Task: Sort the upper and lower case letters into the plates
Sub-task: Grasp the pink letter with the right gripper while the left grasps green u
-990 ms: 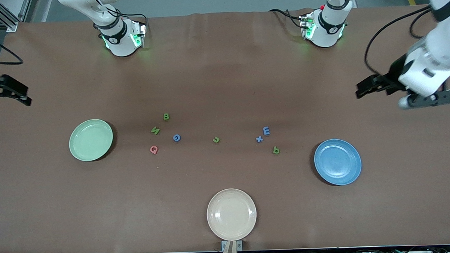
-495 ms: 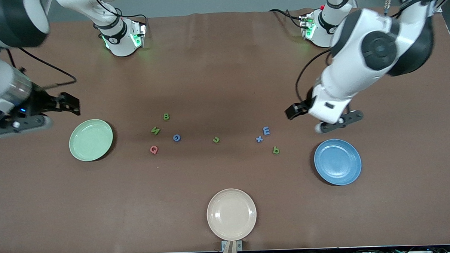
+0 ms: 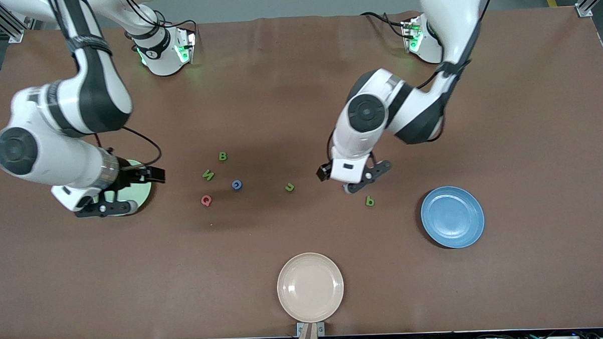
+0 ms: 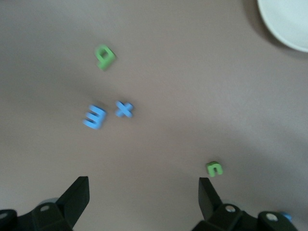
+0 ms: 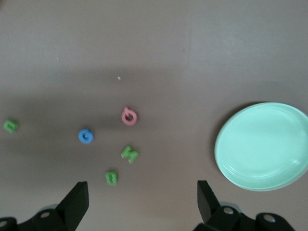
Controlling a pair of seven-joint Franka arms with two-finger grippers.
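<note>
Eight small letters are scattered across the middle of the brown table (image 3: 298, 89). Toward the right arm's end a green B (image 3: 223, 156), a green N (image 3: 208, 175), a blue G (image 3: 237, 185) and a pink Q (image 3: 206, 200) are grouped, the B farthest from the front camera and the Q nearest. A green J (image 3: 289, 187) lies alone between the groups. Toward the left arm's end a green letter (image 3: 370, 201) is seen; a blue E (image 4: 95, 117) and a blue x (image 4: 124, 109), just beside each other, are shown only in the left wrist view, being covered by the arm in the front view.

The pale green plate (image 3: 143, 191) lies at the right arm's end, the blue plate (image 3: 452, 217) at the left arm's end; no letters are held in either. A beige plate (image 3: 310, 287) sits nearest the front camera.

The left gripper (image 4: 143, 204) is held over the blue E and x, its jaws spread wide and empty. The right gripper (image 5: 142, 202) is held over the pale green plate's edge, jaws likewise apart and empty.
</note>
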